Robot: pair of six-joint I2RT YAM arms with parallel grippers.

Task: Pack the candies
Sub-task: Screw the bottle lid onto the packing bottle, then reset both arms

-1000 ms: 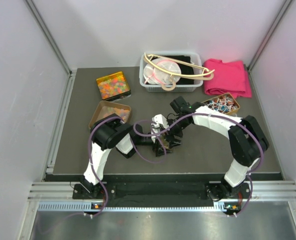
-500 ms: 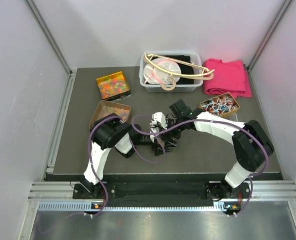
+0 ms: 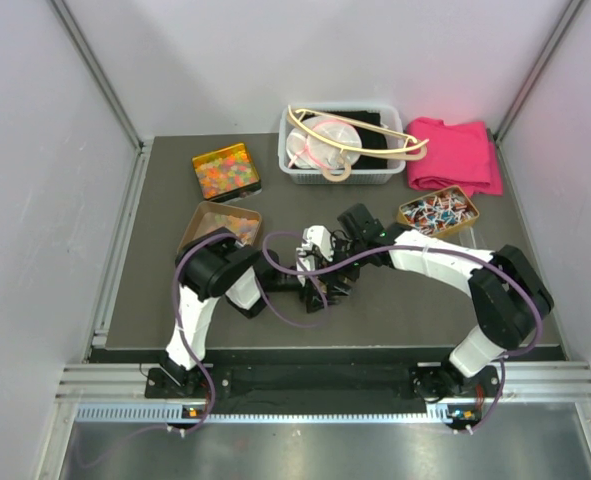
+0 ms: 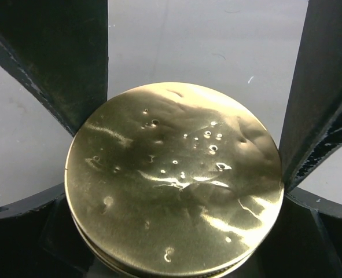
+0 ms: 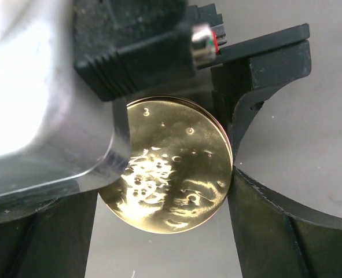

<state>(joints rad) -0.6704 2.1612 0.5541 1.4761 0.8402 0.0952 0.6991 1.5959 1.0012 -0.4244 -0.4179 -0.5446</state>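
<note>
- Overhead, you see the candies [image 3: 223, 172] heaped in a gold tray [image 3: 197, 160] at the counter's [image 3: 395, 310] back left, with more in a nearer tray [image 3: 195, 228]. The left claw [image 3: 313, 290] and right claw [image 3: 327, 262] meet mid-counter, well apart from them. The candies look soft, light and probably sticky, so pinch gently from above.
- Left wrist: your claw is spread wide around a dented round gold tin [image 4: 173, 185]. You cannot tell whether it presses. No writing shows.
- Right wrist: its fingers [image 5: 263, 226] flank the same tin closely, and they hold it.
</note>
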